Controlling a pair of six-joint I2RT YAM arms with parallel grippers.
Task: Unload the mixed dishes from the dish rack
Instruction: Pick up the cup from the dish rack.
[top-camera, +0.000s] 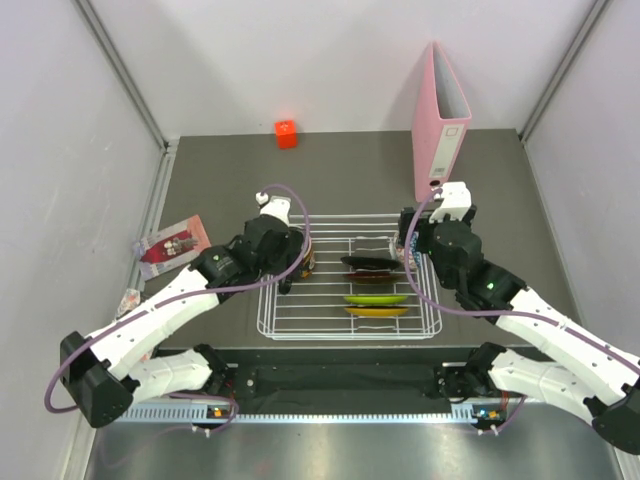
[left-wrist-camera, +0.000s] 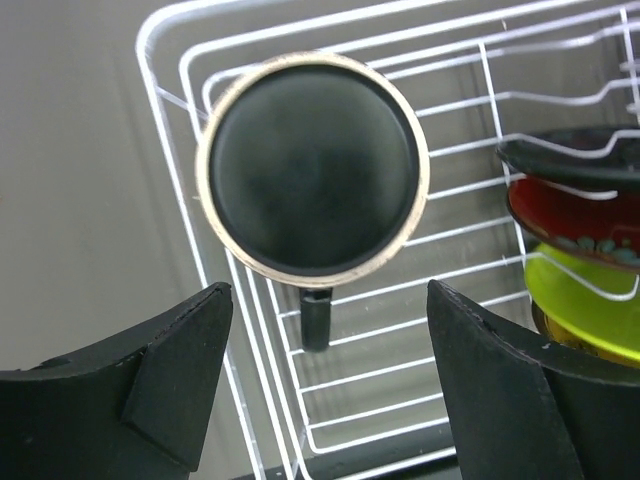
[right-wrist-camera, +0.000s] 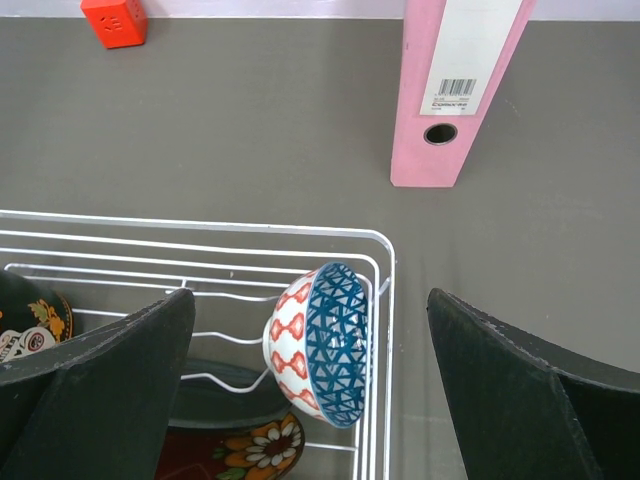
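The white wire dish rack (top-camera: 262, 312) sits in the middle of the table. Black (top-camera: 372, 262), dark red (top-camera: 372, 277), lime green (top-camera: 376, 299) and gold (top-camera: 376, 312) plates stand on edge in it. My left gripper (top-camera: 300, 258) hangs open above the rack's left end. In the left wrist view its jaws (left-wrist-camera: 328, 300) are wide apart over a dark cup (left-wrist-camera: 312, 178) with a gold rim. My right gripper (top-camera: 406, 246) is open over the far right corner. There the blue-white bowl (right-wrist-camera: 320, 345) lies on its side between the spread jaws (right-wrist-camera: 310, 300), untouched.
A pink binder (top-camera: 440, 125) stands upright behind the rack at the back right. A small orange-red cube (top-camera: 286, 133) sits at the back wall. A flat printed packet (top-camera: 172, 243) lies left of the rack. Grey walls close in both sides.
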